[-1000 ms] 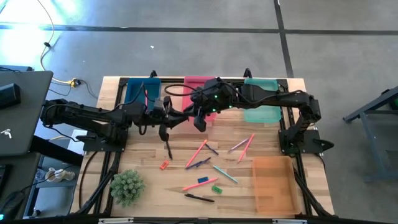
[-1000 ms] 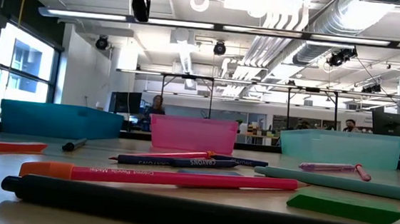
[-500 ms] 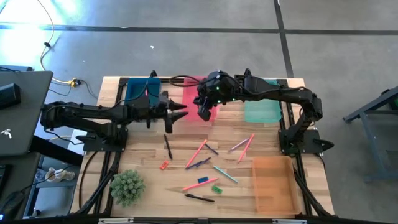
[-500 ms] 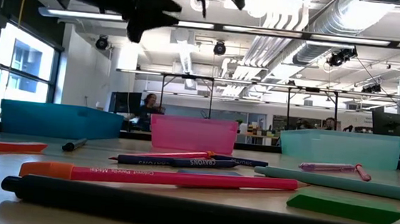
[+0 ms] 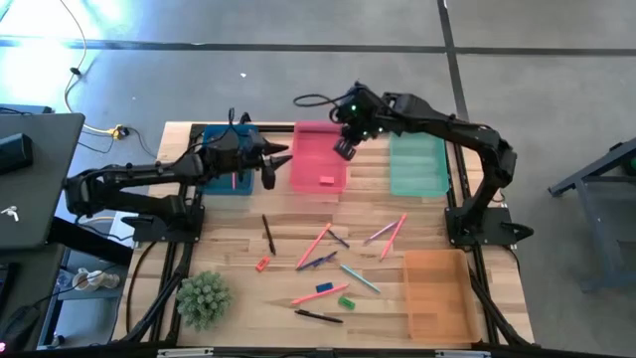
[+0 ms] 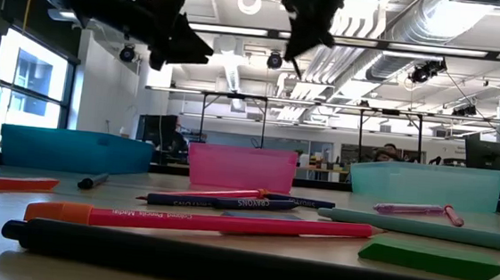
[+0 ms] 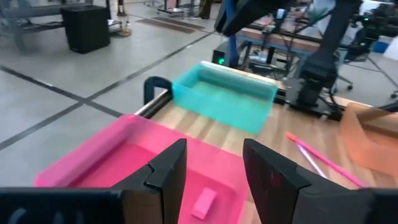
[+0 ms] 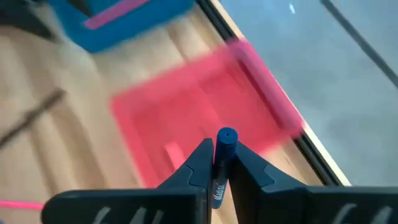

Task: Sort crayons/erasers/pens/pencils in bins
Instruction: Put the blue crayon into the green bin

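Observation:
My right gripper (image 5: 346, 149) hangs above the far right part of the pink bin (image 5: 320, 157), shut on a blue pen (image 8: 225, 142). It also shows high up in the low view (image 6: 299, 28). My left gripper (image 5: 273, 159) stands open and holds nothing, raised between the dark blue bin (image 5: 221, 159) and the pink bin; its fingers (image 7: 168, 174) point toward the pink bin. A pink eraser (image 5: 326, 180) lies flat on that bin's floor. A pink stick (image 5: 235, 159) lies in the blue bin. The teal bin (image 5: 417, 164) stands at the far right, the orange bin (image 5: 437, 293) at the near right. My right gripper pinches the blue pen between its two fingers. The pen runs along the fingers, and its round end (image 8: 226, 137) sticks out past the fingertips. The fingers slant downward toward the pink bin. The pen is lifted clear of bin and table.
Loose on the table's middle lie a black pen (image 5: 268, 234), an orange eraser (image 5: 262, 264), pink pencils (image 5: 314, 245), a blue eraser (image 5: 324, 287), a green eraser (image 5: 346, 301) and another black pen (image 5: 318, 316). A small green plant (image 5: 203, 298) stands near left.
My right gripper has gone toward the table's far edge and a little right, from the pink bin's near edge to above its far part, carrying the blue pen. My left gripper has opened, risen toward level and swung toward the far edge, ending between the blue and pink bins.

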Controlling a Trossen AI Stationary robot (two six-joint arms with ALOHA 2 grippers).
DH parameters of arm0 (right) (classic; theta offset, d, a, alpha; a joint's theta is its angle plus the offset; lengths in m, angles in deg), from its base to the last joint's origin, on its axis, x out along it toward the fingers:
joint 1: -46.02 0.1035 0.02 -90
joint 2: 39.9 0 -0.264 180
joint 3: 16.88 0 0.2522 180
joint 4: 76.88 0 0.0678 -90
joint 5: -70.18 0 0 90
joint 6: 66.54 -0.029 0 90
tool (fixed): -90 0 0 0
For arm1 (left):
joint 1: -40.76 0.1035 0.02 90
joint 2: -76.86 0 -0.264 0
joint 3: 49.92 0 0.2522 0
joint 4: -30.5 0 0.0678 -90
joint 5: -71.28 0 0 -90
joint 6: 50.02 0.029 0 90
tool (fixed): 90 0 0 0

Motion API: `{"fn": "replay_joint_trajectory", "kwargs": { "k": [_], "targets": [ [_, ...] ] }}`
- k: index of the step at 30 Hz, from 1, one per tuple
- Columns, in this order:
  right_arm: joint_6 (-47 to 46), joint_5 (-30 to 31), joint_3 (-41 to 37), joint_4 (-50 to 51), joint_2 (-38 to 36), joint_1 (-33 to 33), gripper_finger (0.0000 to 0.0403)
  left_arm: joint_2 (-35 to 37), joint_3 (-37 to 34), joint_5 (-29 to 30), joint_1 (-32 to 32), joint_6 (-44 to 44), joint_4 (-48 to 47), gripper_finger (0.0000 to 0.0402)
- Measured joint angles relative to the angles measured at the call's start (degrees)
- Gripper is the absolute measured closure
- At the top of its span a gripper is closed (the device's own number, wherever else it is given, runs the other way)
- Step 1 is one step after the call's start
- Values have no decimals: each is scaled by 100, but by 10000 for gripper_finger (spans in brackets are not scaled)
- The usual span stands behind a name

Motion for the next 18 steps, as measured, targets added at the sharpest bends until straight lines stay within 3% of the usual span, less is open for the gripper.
{"fn": "replay_joint_trajectory", "kwargs": {
  "k": [18],
  "targets": [
    [677, -627, -1188, 213, -111, -1784, 380, 4, 0, -15, 1218, -45, -680, 257]
  ]
}}
